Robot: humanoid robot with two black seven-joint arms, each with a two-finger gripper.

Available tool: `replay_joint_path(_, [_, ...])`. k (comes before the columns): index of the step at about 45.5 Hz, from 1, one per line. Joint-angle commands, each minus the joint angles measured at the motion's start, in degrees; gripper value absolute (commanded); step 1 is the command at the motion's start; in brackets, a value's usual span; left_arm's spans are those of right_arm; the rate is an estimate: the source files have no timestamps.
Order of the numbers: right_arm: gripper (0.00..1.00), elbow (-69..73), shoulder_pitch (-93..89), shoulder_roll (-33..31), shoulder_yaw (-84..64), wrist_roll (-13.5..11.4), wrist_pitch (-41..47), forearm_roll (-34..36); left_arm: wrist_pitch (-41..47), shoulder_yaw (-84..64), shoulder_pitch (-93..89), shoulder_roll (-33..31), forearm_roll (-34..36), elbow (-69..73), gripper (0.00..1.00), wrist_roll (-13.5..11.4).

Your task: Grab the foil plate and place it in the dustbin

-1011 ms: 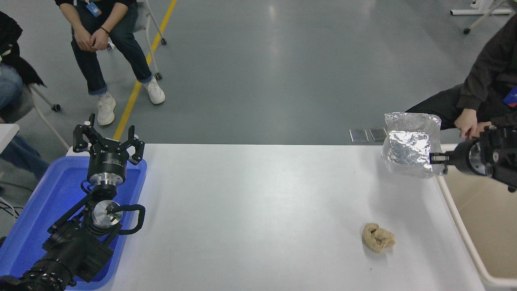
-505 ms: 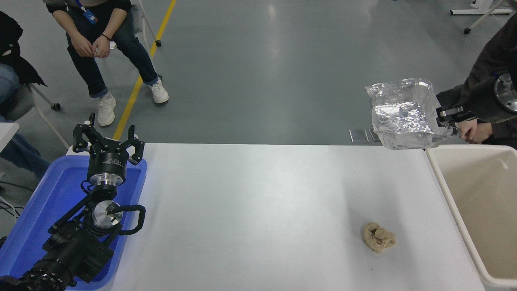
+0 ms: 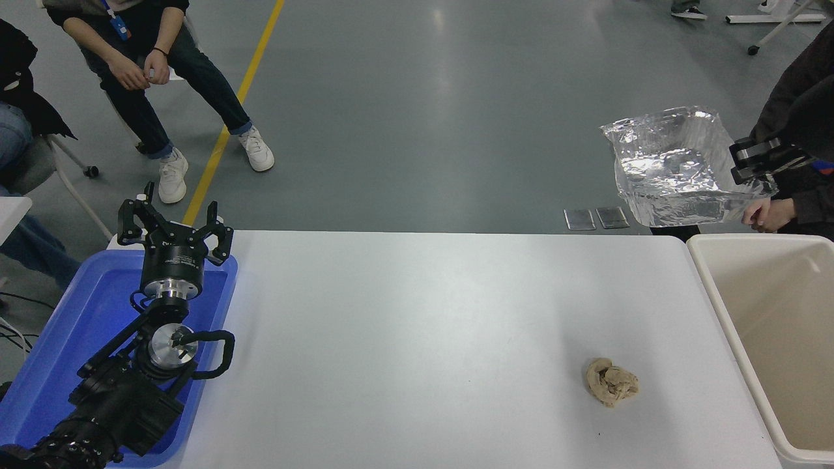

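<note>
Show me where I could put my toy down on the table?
The table is bare between the blue tray and the paper wad. The left arm crowds the left; the bin borders the right.

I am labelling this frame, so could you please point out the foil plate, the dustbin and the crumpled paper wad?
foil plate (image 3: 674,170): head view, on its shiny inner floor.
dustbin (image 3: 711,284): head view, on its left rim.
crumpled paper wad (image 3: 611,382): head view, on its middle.
</note>
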Motion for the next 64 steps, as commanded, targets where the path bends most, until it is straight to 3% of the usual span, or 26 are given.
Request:
replay_joint_path(1, [0.00, -2.9, -1.6, -6.5, -5.2, -2.3, 0.5, -0.9, 0.0, 0.0, 0.0, 0.0, -0.1, 0.0, 0.99, 0.0])
replay_joint_path(13, [0.00, -14.1, -15.6, -15.5, 0.2, -1.8, -2.5, -2.9, 0.0, 0.0, 0.0, 0.0, -0.1, 0.0, 0.99, 0.0])
replay_joint_path(25, [0.00, -25.6, -47.7, -15.5, 25.6, -1.6, -14.3, -2.8, 0.0, 0.0, 0.0, 0.0, 0.0, 0.0, 0.99, 0.0])
replay_joint_path(36, [0.00, -34.5, -71.2, -9.3, 43.1, -1.6, -24.5, -2.9, 0.0, 0.0, 0.0, 0.0, -0.1, 0.0, 0.99, 0.0])
replay_joint_path(56, [0.00, -45.0, -86.6, 3.1, 51.0, -1.6, -38.7, -2.8, 0.0, 0.0, 0.0, 0.0, -0.1, 0.0, 0.99, 0.0])
replay_joint_path(57, [0.03, -45.0, -86.8, 3.2, 51.3, -1.6, -38.7, -2.8, 0.0, 0.0, -0.1, 0.0, -0.1, 0.0, 0.99, 0.0])
replay_joint_path(58, [0.18, -45.0, -87.0, 3.3, 51.5, -1.6, -38.7, -2.8, 0.0, 0.0, 0.0, 0.0, -0.1, 0.0, 0.99, -0.1])
replay_joint_path(61, [0.81, -45.0, -87.0, 3.3, 52.7, -1.6, -38.7, -2.8, 0.0, 0.0, -0.1, 0.0, -0.1, 0.0, 0.99, -0.1])
replay_joint_path(64, [0.91, -44.9, -87.0, 3.3, 54.5, -1.6, -38.5, -2.7, 0.0, 0.0, -0.1, 0.0, -0.1, 0.0, 0.99, -0.1])
